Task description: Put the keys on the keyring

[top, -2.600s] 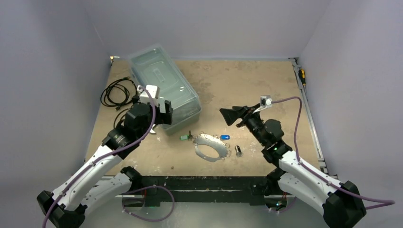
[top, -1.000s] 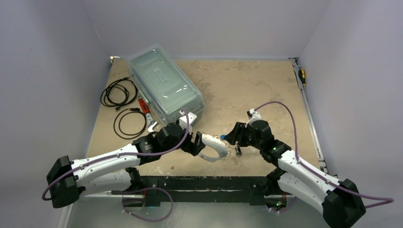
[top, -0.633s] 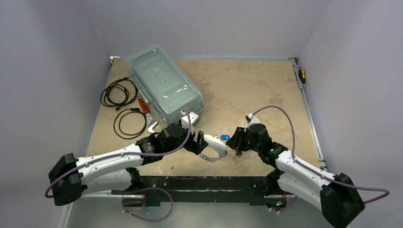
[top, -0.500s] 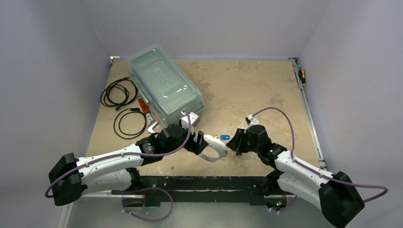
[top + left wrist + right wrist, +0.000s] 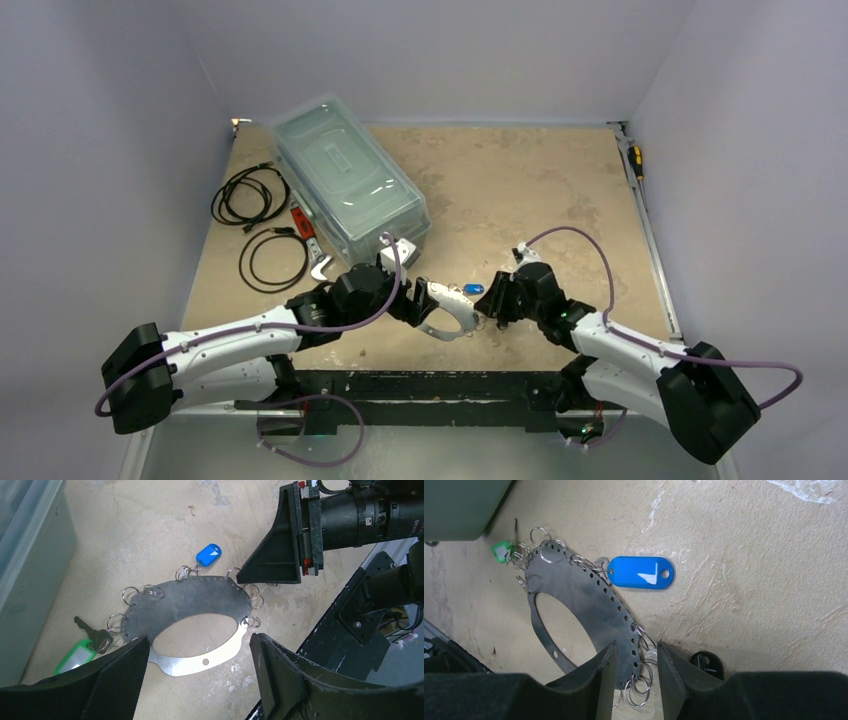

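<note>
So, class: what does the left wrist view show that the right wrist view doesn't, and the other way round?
Only the left wrist view: the right arm, seen from outside. Only the right wrist view: a dark key head peeking out beside its own jaws. Both: the keyring, the blue-tagged key, the green-tagged key and a corner of the plastic box.

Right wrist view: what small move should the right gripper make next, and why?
Probably close the right gripper on the edge of the keyring. Its fingers stand either side of the band where small rings hang, with a narrow gap between them, and the dark key lies just beside one finger. The left gripper, open, straddles the band's opposite side.
</note>
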Robot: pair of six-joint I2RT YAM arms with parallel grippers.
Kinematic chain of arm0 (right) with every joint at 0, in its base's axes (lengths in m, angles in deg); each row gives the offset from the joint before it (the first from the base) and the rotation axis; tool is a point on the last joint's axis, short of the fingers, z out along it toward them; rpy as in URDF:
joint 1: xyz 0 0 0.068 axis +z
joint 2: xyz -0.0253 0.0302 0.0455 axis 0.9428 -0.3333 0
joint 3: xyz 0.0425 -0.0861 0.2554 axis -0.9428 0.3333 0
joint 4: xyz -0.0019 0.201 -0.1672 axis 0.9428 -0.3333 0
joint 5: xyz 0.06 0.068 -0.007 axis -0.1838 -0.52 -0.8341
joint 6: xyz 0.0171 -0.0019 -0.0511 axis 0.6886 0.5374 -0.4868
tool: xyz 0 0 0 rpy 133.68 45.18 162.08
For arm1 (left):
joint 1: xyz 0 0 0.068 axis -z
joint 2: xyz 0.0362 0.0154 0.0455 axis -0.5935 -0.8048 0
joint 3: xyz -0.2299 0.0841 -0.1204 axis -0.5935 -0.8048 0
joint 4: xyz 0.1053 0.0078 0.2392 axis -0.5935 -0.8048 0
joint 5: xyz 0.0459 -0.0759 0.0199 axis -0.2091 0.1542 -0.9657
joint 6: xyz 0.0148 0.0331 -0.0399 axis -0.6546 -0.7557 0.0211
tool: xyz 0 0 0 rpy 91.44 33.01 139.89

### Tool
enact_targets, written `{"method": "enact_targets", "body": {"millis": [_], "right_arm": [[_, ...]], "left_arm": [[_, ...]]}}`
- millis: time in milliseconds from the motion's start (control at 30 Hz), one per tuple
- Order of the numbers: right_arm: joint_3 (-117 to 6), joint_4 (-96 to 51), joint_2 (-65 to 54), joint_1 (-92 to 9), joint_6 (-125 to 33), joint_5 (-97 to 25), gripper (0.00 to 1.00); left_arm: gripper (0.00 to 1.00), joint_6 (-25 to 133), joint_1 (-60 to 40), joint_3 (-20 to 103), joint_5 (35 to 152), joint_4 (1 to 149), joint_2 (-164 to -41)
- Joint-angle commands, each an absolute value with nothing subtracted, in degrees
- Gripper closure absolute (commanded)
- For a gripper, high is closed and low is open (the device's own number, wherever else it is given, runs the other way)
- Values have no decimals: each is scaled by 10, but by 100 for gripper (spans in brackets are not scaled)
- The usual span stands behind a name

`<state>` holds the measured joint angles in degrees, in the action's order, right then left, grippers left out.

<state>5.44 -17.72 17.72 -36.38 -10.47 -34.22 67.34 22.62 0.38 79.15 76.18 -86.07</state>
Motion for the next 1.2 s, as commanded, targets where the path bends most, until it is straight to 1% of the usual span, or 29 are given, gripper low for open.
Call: {"method": "enact_targets", "body": {"millis": [0, 300, 433, 700, 867, 1167], "right_arm": [[55, -149, 162, -360, -98, -338, 63], [56, -145, 152, -357, -96, -329, 63], [57, -145, 151, -357, -96, -330, 67], [56, -141, 143, -355, -96, -331, 67], [55, -140, 138, -353, -95, -331, 72], [53, -139, 131, -351, -94, -327, 85]], "left_arm": [[26, 663, 229, 0, 797, 793, -851], [26, 663, 229, 0, 802, 794, -852], [26, 663, 229, 1, 801, 793, -852], [26, 665, 229, -2, 797, 798, -848], [26, 665, 229, 0, 799, 799, -848], [26, 666, 229, -5, 797, 798, -837]]}}
